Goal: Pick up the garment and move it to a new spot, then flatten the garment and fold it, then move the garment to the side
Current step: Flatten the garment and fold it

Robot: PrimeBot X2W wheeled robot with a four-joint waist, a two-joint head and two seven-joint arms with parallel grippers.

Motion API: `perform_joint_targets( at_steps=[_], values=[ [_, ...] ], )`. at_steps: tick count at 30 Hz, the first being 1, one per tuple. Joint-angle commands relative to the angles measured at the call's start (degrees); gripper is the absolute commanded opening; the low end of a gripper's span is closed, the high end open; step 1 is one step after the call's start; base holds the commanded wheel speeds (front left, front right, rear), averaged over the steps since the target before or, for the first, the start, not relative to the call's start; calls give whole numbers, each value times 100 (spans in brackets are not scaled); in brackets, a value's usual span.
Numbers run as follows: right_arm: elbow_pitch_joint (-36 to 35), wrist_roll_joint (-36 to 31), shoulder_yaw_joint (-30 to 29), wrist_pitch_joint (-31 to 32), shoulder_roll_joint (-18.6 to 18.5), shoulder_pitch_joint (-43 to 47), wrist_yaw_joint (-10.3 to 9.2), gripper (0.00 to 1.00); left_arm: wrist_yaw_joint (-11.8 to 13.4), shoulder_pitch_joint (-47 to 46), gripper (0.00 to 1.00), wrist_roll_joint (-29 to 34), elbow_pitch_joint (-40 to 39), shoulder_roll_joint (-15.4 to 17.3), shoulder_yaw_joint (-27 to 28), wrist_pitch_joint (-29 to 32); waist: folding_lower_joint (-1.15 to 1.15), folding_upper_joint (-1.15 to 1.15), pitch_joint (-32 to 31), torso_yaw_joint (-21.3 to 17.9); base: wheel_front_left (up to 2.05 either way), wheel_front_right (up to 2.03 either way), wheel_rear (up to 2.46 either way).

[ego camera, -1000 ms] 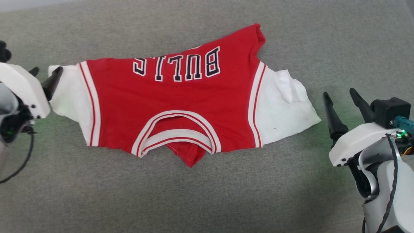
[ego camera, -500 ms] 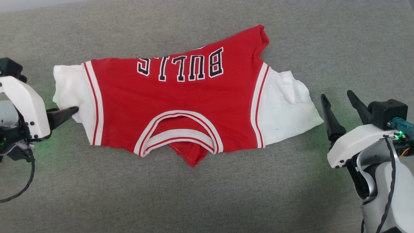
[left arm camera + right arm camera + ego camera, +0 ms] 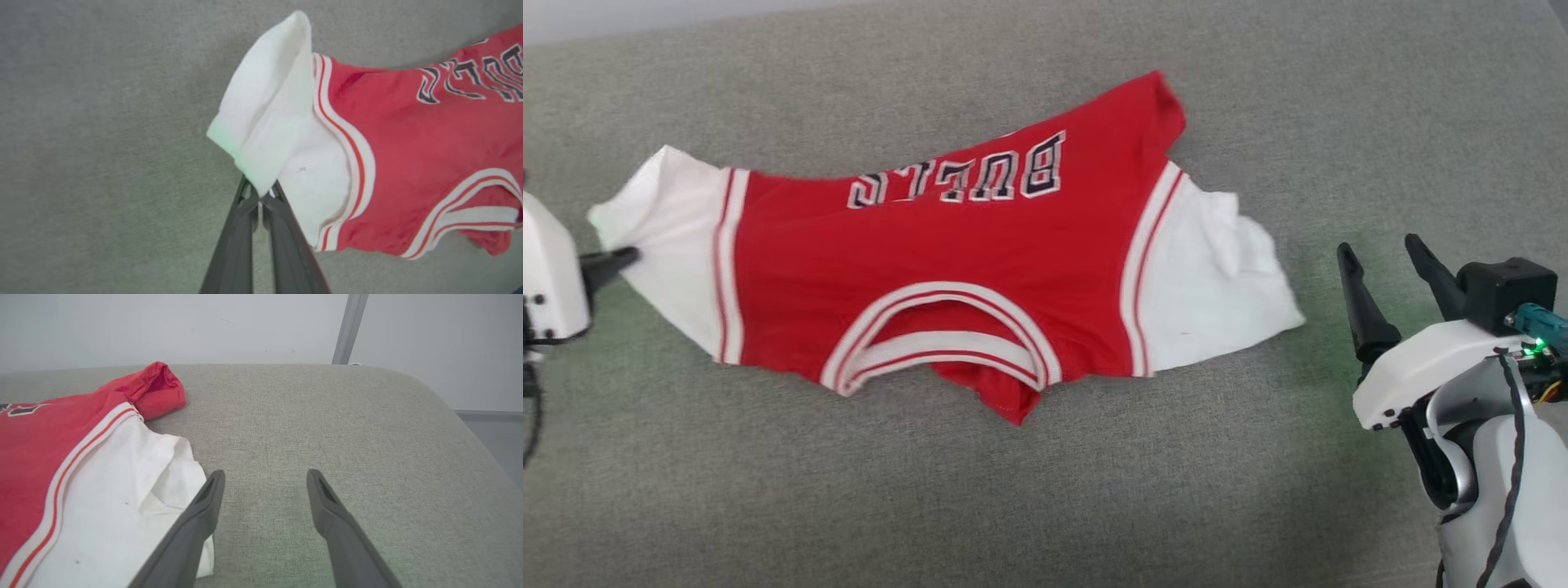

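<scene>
Head view. Garment (image 3: 931,269): small red jersey, white sleeves, red-and-white striped trim at armholes and collar, black white-edged "BULLS" lettering reading upside down. It lies mid-counter with the collar on the near side. Counter (image 3: 1045,490): grey woven fabric cover, matte and slightly nubbed. Left gripper (image 3: 625,259): at the far left, clenched on the left sleeve's cuff. A second ago it stood open at that sleeve. Since then it has closed, the whole jersey has slid left, and the lettering has tilted. Judged: a grasp is made, and the pull either starts the move to a new spot or stretches the cloth flat. Right gripper (image 3: 1379,247): released, with its fingers spread, near the right sleeve but apart from it.

Left wrist view. Left gripper (image 3: 259,196): two dark tapered fingers pinched together on the white cuff (image 3: 253,163). The sleeve is raised into a soft open tube, and the thin knit sags behind it.

Right wrist view. Right gripper (image 3: 265,473): released and holding nothing, over bare counter (image 3: 327,416). The rumpled white right sleeve (image 3: 122,506) lies just beside its left finger, and whether they touch cannot be told. The red hem corner (image 3: 159,390) is rolled up at the far side.
</scene>
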Motion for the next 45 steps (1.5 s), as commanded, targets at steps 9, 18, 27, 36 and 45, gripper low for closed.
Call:
perform_joint_targets(
  at_steps=[9,18,27,36,45],
  values=[
    [109,24,134,-53,45,0,-14,100,759,328,0,526,-503,505,-309,227,0,0,-47,46,0,0,0],
    [147,21,148,-55,-33,-53,-14,100,737,492,47,480,115,113,-208,-467,0,0,-98,38,0,0,0],
    [43,-44,393,42,-264,112,-14,100,585,945,100,854,114,-176,-16,-2339,0,0,-430,285,0,0,0],
    [-423,200,1417,596,-1151,377,-14,100,1239,2167,100,1281,-442,-976,214,-4797,0,0,-722,783,0,0,0],
    [-991,954,2725,1574,-2518,238,-14,100,1374,3518,100,3116,-1570,-2407,2312,-4927,0,0,-720,1391,0,0,0]
  ],
)
